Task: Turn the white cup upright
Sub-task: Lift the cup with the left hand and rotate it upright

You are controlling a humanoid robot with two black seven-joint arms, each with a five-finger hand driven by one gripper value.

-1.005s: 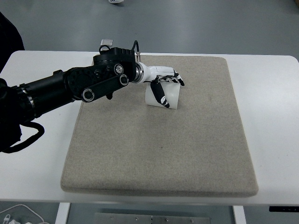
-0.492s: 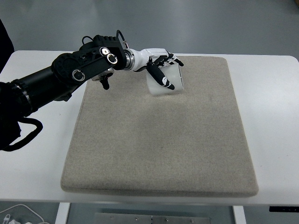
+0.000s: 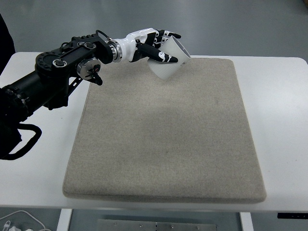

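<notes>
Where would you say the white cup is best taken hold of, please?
Around its side wall, from the left, as the left hand grips the white cup now. The cup is tilted, its wide mouth facing up and right, so fingers wrapped across the tapered wall leave the rim and base free for turning it upright over the mat.

Single top view only, looking steeply down from the robot's own side, set fairly high and back. Takes in the whole grey felt mat (image 3: 166,134), most of the white table (image 3: 284,120), and grey floor (image 3: 216,24) beyond the far edge.
</notes>
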